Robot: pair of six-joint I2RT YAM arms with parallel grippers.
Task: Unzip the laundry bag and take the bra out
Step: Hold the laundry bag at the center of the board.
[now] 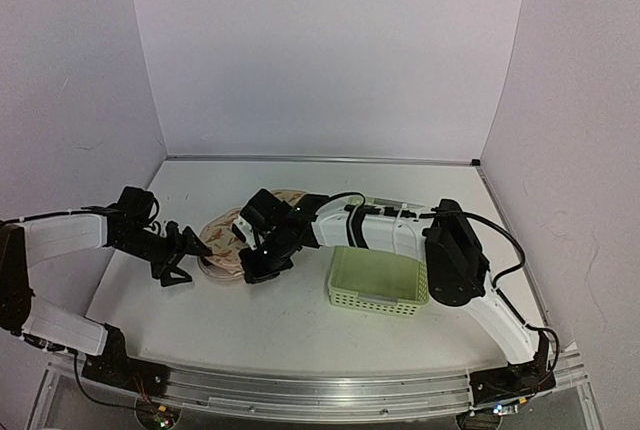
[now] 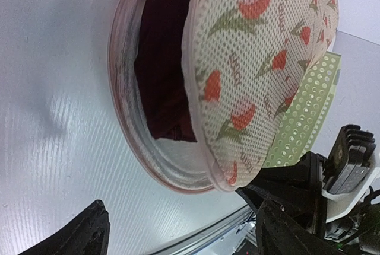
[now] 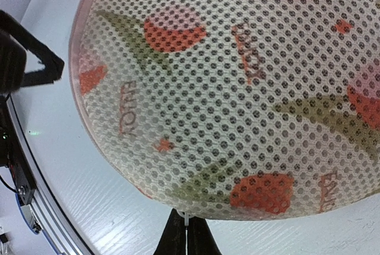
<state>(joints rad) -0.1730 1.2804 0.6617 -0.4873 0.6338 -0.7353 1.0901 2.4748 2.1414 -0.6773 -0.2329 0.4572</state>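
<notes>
With left tool [image 1: 185, 255] spread before the open bag [image 1: 222, 238] on the worktop [image 1: 300, 315] and right tool [image 3: 185, 232] pinched on its lid rim, hold lid high, reach straight in, close on a thick fold of bra [image 2: 163, 71].
</notes>
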